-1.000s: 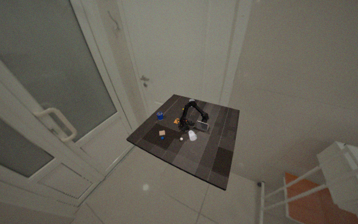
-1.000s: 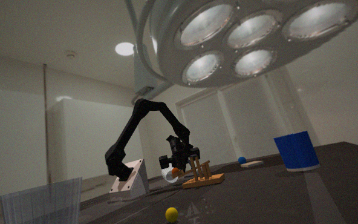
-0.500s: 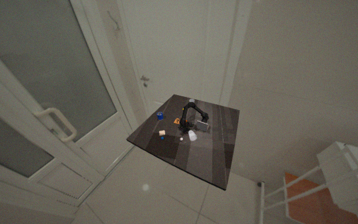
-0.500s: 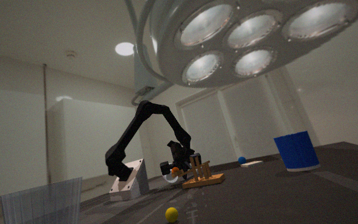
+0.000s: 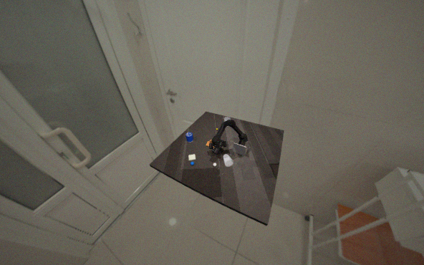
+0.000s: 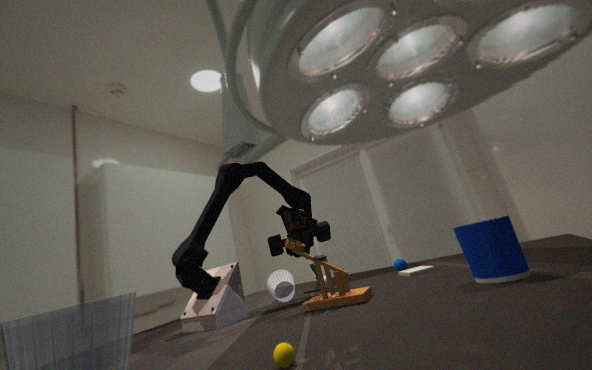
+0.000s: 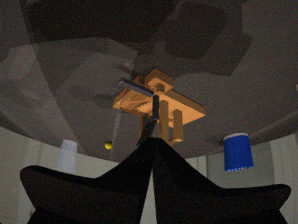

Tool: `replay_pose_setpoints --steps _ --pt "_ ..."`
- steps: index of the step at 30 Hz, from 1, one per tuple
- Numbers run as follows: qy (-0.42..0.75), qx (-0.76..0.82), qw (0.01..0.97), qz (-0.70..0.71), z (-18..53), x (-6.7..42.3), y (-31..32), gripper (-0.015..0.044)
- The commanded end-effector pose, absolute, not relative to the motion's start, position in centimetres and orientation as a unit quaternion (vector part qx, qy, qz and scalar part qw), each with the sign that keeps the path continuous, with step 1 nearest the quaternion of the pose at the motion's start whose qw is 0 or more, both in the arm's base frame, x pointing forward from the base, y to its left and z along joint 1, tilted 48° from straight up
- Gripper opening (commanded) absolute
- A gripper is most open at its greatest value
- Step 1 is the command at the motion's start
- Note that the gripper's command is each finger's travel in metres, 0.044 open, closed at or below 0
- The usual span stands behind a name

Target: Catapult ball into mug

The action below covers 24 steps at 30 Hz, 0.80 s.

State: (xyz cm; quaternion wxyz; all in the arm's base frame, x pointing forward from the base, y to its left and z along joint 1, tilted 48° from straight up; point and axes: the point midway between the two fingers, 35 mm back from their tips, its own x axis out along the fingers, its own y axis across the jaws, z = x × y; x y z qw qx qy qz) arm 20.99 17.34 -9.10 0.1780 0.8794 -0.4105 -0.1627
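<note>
The orange wooden catapult (image 6: 337, 294) (image 5: 208, 143) (image 7: 160, 104) stands mid-table. Its throwing arm slants up toward my gripper (image 6: 292, 245) (image 5: 216, 147) (image 7: 153, 140). The gripper is shut with nothing between the fingers, and its tips are at the raised end of that arm. The blue mug (image 6: 491, 248) (image 5: 189, 137) (image 7: 237, 152) stands upright beyond the catapult, well apart from it. A yellow ball (image 6: 283, 354) (image 5: 216, 129) (image 7: 108, 144) lies loose on the table. I cannot tell whether a ball sits in the catapult.
A white cup (image 6: 281, 285) (image 5: 228, 160) lies on its side near the catapult. A small blue ball (image 6: 400, 264) (image 5: 192, 163) lies beside a flat white block (image 6: 415, 270) (image 5: 192, 157). A white ball (image 5: 214, 165) lies near the cup. A translucent cup (image 6: 68, 332) stands near the table edge.
</note>
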Motion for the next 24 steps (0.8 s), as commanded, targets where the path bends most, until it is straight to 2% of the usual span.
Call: replay_pose_setpoints --steps 1,3,18,24 --pt "-0.412 0.878 0.177 -0.169 -7.9 19.8 19.4 0.0" --pt "-0.409 0.883 0.164 -0.164 -8.8 20.9 18.3 0.0053" --pt "-0.452 0.876 -0.068 -0.152 -9.3 25.1 21.6 0.044" --pt "-0.465 0.86 -0.154 -0.141 -9.0 26.9 22.8 0.044"
